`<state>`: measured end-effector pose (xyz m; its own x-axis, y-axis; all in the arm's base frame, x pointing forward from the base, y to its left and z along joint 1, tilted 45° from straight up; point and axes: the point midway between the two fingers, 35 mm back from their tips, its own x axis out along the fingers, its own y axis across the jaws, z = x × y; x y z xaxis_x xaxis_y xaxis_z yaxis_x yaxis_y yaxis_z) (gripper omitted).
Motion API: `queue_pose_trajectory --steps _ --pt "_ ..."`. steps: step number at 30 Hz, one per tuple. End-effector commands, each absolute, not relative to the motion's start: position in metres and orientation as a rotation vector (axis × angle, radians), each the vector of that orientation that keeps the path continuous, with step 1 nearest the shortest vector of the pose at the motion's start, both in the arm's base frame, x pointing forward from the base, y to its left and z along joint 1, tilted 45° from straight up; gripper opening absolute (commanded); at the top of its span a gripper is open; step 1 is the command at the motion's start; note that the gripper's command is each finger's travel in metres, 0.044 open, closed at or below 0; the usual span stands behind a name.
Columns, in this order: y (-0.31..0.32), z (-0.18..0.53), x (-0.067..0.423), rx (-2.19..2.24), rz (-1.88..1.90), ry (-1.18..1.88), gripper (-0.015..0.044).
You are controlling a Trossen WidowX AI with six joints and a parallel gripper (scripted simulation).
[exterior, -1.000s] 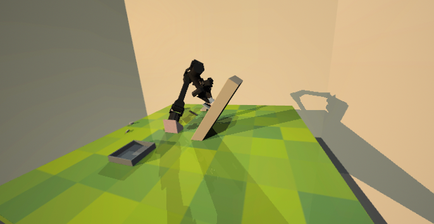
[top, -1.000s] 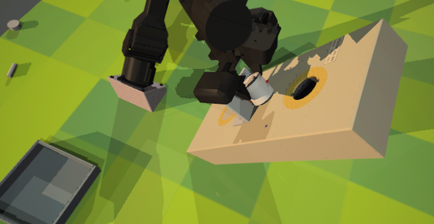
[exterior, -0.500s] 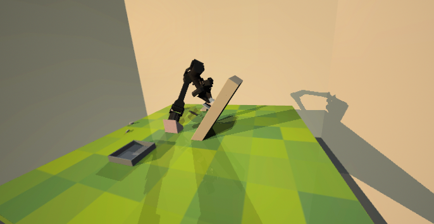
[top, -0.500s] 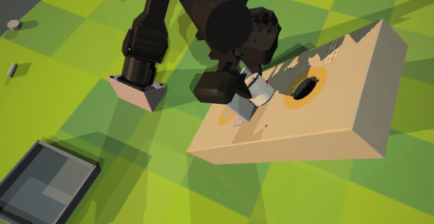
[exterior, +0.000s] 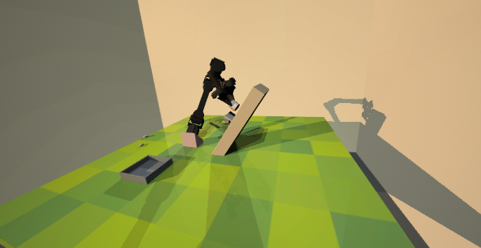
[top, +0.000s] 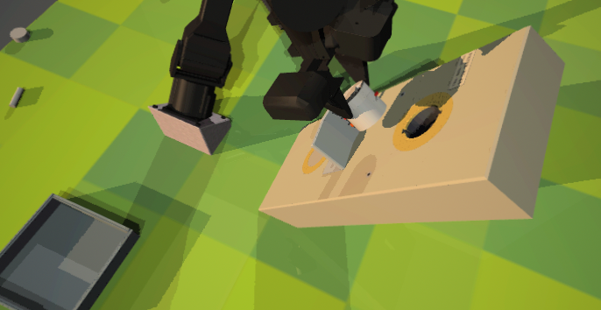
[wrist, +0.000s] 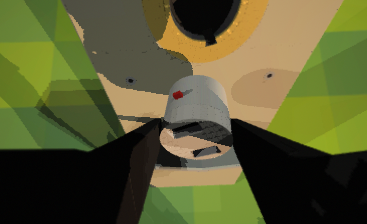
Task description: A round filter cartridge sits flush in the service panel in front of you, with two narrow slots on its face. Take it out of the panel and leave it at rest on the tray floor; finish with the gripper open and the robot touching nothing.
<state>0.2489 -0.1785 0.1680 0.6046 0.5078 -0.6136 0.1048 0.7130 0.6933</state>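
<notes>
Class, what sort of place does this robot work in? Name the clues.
Probably a bare test cell for maintenance practice: a checkered green floor between plain walls, a tilted service panel with an open socket, and a grey tray.

Bright, sharp — hard overlapping shadows

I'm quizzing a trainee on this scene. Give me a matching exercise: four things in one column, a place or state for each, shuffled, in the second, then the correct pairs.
Things:
1. filter cartridge
2. panel socket
3. tray
4. claw

Places or states:
A. on the checkered floor, away from the panel, nothing in it
B. out of the panel, between two black fingers
C. a dark hole ringed in orange, vacated
D. shut on the cartridge's sides

Pairs: 1-B, 2-C, 3-A, 4-D
</notes>
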Motion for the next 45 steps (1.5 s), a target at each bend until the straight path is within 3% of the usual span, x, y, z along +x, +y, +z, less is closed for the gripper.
queue_pose_trajectory --steps 1,10,32,45 --pt "-0.196 0.187 0.234 0.765 0.211 0.890 0.0000" --pt "-0.214 0.208 0.213 0.781 0.153 0.872 0.0000" --pt "-0.272 0.135 0.216 0.806 0.246 0.896 0.0000" --pt "-0.309 0.072 0.155 1.061 -0.173 1.129 0.0000"
